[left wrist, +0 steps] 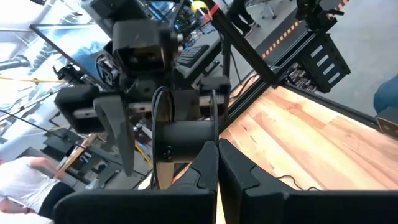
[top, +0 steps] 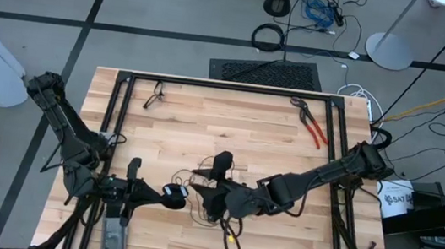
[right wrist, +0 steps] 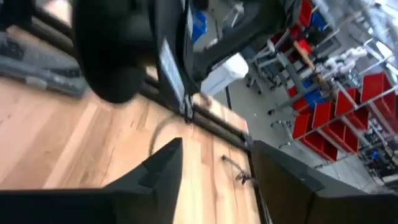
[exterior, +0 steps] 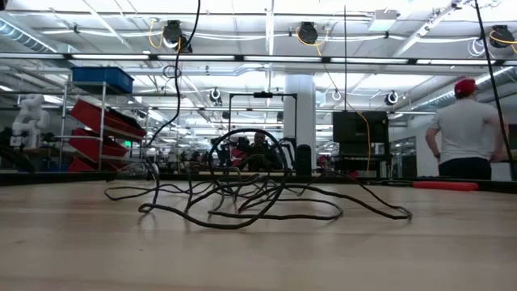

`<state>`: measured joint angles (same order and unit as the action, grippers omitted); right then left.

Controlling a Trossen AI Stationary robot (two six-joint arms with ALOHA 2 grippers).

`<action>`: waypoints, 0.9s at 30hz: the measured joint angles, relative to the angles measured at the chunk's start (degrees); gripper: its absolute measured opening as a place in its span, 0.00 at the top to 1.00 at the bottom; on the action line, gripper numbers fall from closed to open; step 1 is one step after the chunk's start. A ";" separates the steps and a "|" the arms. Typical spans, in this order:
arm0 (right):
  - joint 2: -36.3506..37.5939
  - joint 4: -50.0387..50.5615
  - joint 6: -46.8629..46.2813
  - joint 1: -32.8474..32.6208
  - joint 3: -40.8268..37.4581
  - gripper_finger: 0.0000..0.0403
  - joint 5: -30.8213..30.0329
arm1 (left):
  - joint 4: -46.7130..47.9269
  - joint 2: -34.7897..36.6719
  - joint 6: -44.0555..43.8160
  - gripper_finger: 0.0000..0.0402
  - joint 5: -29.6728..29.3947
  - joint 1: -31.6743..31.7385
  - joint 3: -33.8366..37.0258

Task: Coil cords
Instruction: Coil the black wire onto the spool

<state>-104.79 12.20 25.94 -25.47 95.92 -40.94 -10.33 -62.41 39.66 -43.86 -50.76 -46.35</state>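
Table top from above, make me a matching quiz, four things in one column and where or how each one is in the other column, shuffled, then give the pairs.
Things:
1. black cord
2. red-handled pliers
3. left end effector
4. right end effector

Descriptions:
A. fingers spread apart
B. loose tangle around the middle of the table
C. far right corner of the wooden table
D. fingers pressed shut

Pairs: 1-B, 2-C, 3-D, 4-A

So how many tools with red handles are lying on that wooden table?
1: the red-handled pliers lie near the table's far right corner, away from both arms. Something could be hidden beneath the arms.
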 joint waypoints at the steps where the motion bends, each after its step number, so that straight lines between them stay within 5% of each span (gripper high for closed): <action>1: 0.00 -1.47 0.48 -0.40 0.00 0.53 0.11 | 0.00 0.00 0.02 1.00 0.00 0.00 0.00; 18: 0.07 -7.48 2.33 -1.95 0.00 0.52 4.63 | -0.96 0.00 -0.20 1.00 0.37 -0.07 0.00; 27: 0.84 -7.45 6.69 -5.68 0.00 0.52 -6.59 | -1.36 0.00 1.36 1.00 -0.19 -1.86 0.00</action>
<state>-103.96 4.75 32.63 -31.15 95.92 -47.54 -11.68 -62.41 41.02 -44.04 -52.62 -46.35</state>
